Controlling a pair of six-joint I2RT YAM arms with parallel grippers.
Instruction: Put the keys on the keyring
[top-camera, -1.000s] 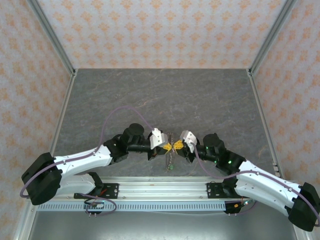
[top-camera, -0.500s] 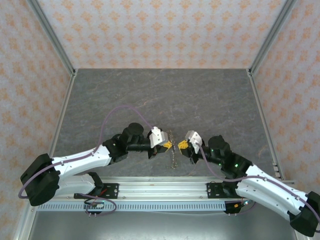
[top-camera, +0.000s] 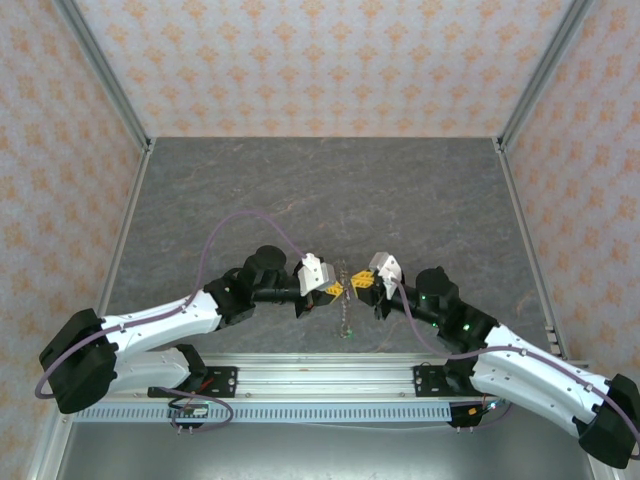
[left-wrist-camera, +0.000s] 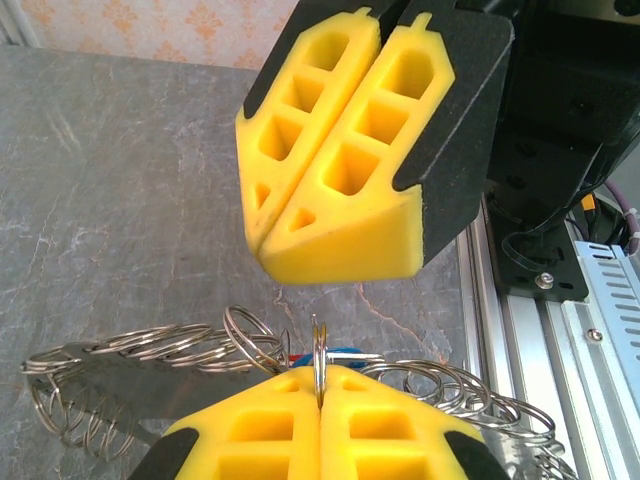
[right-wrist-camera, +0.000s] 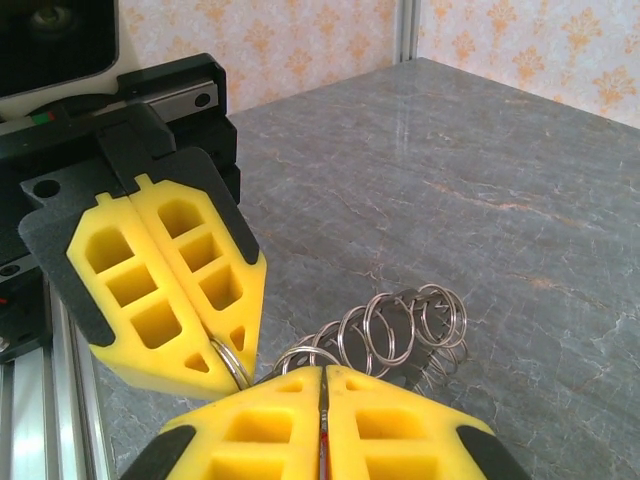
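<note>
Crowding keyring (left-wrist-camera: 190, 345): left tool (left-wrist-camera: 320, 390), right tool (left-wrist-camera: 283, 215)

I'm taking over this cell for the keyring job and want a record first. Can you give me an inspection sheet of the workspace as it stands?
Surface: grey stone-look table, no spills or marks seen.
Job's things: keyring is a chain of linked silvery rings, one ring pinched, the rest trailing to both sides. Keys: only blue and red bits show in the left wrist view, metal parts not made out.
Clutter: nothing seen.
Grippers: left gripper shut on a ring of the keyring; right gripper shut, facing it and just apart, nothing seen in it.
Cables: purple cable arcs up on the left side.
Surroundings: patterned walls; aluminium rail along the near edge.
</note>
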